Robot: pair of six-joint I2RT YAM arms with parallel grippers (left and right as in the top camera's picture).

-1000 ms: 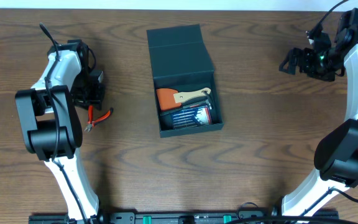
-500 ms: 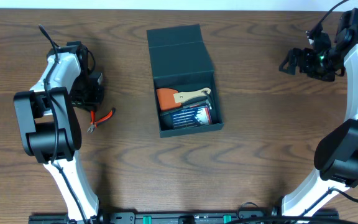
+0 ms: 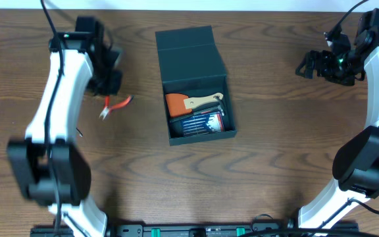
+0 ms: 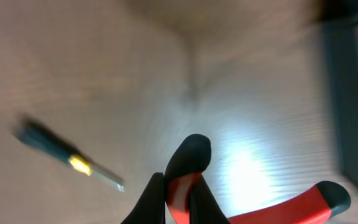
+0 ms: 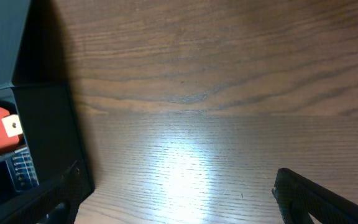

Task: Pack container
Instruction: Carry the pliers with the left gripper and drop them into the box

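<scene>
The dark teal-grey container (image 3: 189, 59) stands open at the table's middle, flap lid laid back. Inside lie an orange scraper (image 3: 176, 103) with a wooden handle and a small blue case of bits (image 3: 202, 122). My left gripper (image 3: 110, 85) is shut on one handle of the red-handled pliers (image 3: 116, 105), held off the table left of the container. In the left wrist view the fingers clamp one red handle (image 4: 188, 180); the other handle (image 4: 291, 205) sticks out right. My right gripper (image 3: 311, 64) is open and empty, far right of the container, whose edge (image 5: 36, 124) shows in its view.
A small screwdriver (image 4: 73, 163) with a yellow band lies on the wood left of the pliers; it also shows faintly in the overhead view (image 3: 79, 131). The wooden table (image 3: 275, 151) stretches between the container and the right arm.
My left arm has lifted the pliers off the table and swung them up and to the right, toward the container. The right arm has not moved.
</scene>
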